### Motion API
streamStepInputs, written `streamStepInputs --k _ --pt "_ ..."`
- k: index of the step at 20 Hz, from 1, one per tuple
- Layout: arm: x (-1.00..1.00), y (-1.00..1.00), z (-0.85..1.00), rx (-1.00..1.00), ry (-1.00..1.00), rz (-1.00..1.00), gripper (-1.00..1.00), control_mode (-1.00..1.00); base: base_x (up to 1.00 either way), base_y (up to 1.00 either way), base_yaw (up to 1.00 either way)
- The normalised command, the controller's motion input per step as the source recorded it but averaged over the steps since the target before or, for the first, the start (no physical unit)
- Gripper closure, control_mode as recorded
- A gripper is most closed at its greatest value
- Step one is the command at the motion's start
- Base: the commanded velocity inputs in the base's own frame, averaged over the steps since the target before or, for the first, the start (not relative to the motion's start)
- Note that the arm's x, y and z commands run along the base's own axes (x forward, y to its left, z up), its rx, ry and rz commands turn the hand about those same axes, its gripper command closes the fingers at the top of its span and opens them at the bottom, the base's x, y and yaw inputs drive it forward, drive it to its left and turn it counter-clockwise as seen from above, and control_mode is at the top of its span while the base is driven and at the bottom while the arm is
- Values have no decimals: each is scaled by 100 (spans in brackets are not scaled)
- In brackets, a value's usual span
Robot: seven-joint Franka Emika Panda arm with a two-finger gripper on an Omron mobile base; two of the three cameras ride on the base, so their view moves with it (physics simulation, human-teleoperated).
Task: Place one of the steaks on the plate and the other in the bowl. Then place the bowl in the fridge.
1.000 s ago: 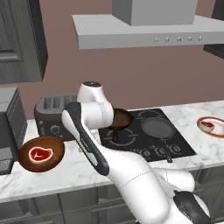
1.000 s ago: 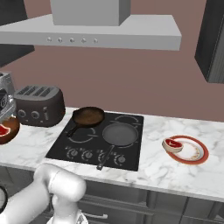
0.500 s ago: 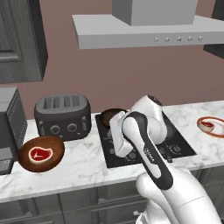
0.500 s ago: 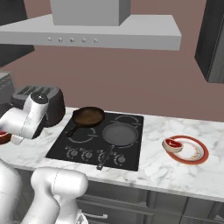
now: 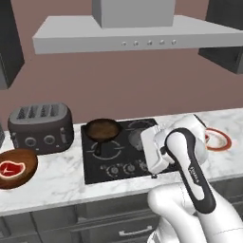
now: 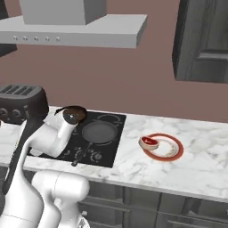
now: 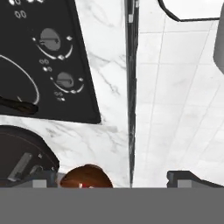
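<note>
I've got the gripper (image 7: pixel 111 181) wide open with nothing in it, looking down past the counter's front edge (image 7: pixel 130 87) by the stovetop knobs. One steak (image 5: pixel 9 168) sits in the wooden bowl (image 5: pixel 21 163) at the far left, next to the toaster (image 5: pixel 42 127). The other steak (image 6: pixel 149 142) lies on the red-rimmed plate (image 6: pixel 171 149), right of the cooktop (image 6: pixel 100 138).

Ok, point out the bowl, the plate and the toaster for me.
bowl (image 5: pixel 23 166): left base view, on its brown rim right of the steak.
plate (image 6: pixel 174 150): right base view, on its red-orange ring.
toaster (image 5: pixel 42 128): left base view, on its dark front face.
</note>
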Motion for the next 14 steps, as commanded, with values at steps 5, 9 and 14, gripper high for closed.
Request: streamStepInputs --k 5,9,14 --pt "0 0 0 0 0 0 -100 100 -69 -52 4" --pt "0 0 0 0 0 0 -100 100 -90 -8 9" --pt "0 0 0 0 0 0 -100 100 -59 27 34"
